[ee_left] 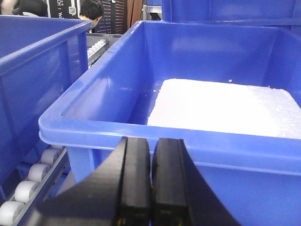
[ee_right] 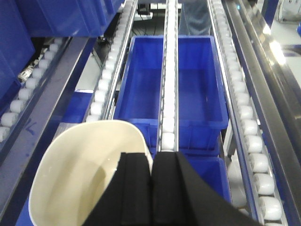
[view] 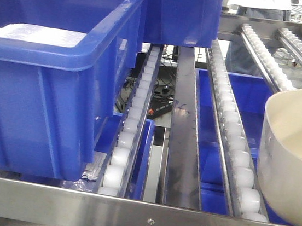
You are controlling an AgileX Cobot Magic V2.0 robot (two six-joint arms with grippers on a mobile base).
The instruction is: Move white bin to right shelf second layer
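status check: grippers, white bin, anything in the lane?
Left gripper shut, empty, facing blue crate. Right gripper shut on white bin rim, above roller tracks. Lane ahead looks open.

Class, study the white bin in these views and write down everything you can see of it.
The white bin is a glossy cream-white plastic tub with a rounded rim and smooth curved walls, open and seemingly empty. In the front view it sits at the right edge, partly cut off, over the roller track behind the steel front rail. In the right wrist view, the right gripper overlaps its rim, fingers pressed together; whether it pinches the wall is unclear.
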